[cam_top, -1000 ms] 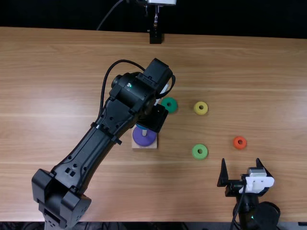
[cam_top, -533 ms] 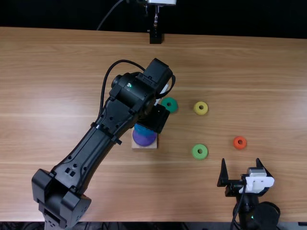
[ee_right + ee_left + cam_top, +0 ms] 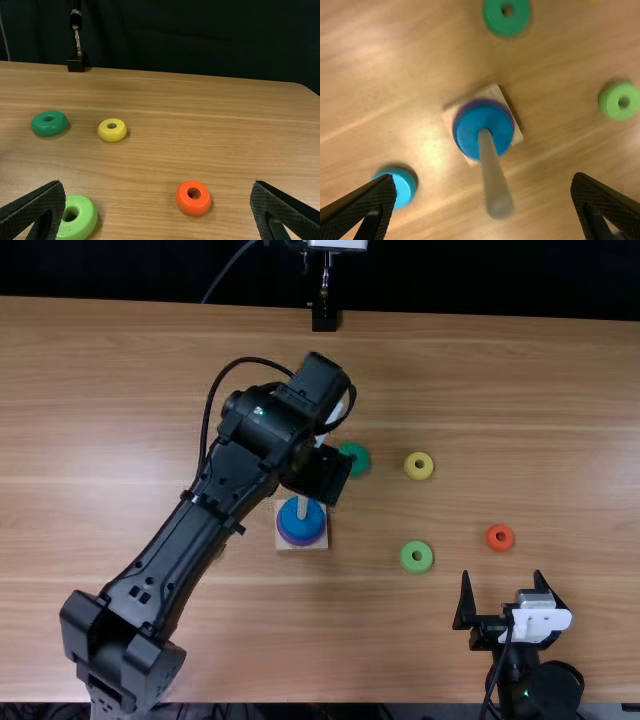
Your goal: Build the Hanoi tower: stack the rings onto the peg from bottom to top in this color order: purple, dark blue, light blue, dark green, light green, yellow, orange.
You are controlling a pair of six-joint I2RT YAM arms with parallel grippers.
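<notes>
Both gaping empty, my left pincer [image 3: 322, 478] is hovering at the dark blue ring's [image 3: 304, 527] one o'clock, my right pincer [image 3: 501, 576] at four.

The top view looks steeply down and forward from above the table's [image 3: 150, 440] near edge, far enough off to take in the far edge too. The left wrist view looks down from close above the peg [image 3: 492, 175], whose tip points towards it. The right wrist view sits low at the near right, facing the far edge and dark backdrop [image 3: 200, 40] at a shallow slant. All three share the dark green ring [image 3: 47, 127] and light green ring [image 3: 615, 95]; the top and right wrist views share the orange ring [image 3: 193, 204].
</notes>
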